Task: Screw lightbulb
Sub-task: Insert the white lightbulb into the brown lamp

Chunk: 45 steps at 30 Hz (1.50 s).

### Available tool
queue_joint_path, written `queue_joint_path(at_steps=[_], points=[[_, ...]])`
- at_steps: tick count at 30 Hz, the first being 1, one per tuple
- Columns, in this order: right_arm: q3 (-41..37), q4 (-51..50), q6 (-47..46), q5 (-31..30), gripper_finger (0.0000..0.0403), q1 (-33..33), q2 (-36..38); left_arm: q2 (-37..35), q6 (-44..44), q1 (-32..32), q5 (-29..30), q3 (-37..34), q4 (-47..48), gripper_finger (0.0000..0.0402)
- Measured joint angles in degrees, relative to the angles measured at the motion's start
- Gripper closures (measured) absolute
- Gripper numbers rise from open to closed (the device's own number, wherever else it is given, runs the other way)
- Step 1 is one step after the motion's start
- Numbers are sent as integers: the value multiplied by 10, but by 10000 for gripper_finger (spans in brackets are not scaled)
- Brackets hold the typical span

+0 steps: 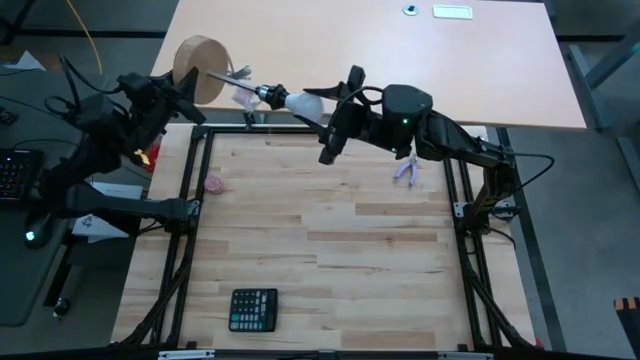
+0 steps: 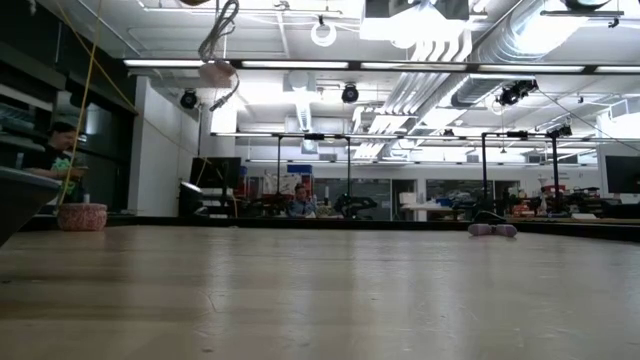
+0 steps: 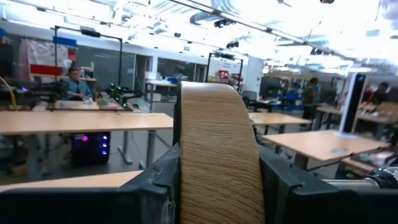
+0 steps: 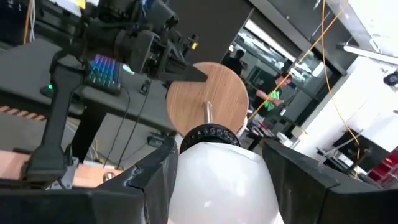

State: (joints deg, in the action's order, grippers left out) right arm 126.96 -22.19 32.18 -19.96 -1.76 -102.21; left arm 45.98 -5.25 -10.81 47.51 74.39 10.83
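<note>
Two dark, matte-black arms are seen above the table, built of chunky jointed segments trailed by thin black cables. A small green light is shown on the right arm's wrist housing. The left gripper (image 1: 190,92) and right gripper (image 1: 330,98) are fitted with black, wedge-shaped fingers.

I am seeing the pale wooden table (image 1: 330,250) lying under both arms. A black calculator (image 1: 253,309) is sitting near its front edge, a small pink thing (image 1: 214,184) is resting toward the left, and a purple tool (image 1: 407,171) is lying toward the right.
</note>
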Motion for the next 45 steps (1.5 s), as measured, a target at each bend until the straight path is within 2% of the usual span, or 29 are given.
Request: queue_joint_path(at_steps=[5,17,38,45], points=[[1,2,18,19,187,0,0,-20,27,0,-9,0,2,280],[1,6,43,16,187,-4,1,-28,80,0,-24,-1,0,279],[0,16,43,24,187,-5,0,-16,71,0,-18,2,1,279],[0,14,-4,17,187,-5,-1,-2,25,1,5,2,13,280]])
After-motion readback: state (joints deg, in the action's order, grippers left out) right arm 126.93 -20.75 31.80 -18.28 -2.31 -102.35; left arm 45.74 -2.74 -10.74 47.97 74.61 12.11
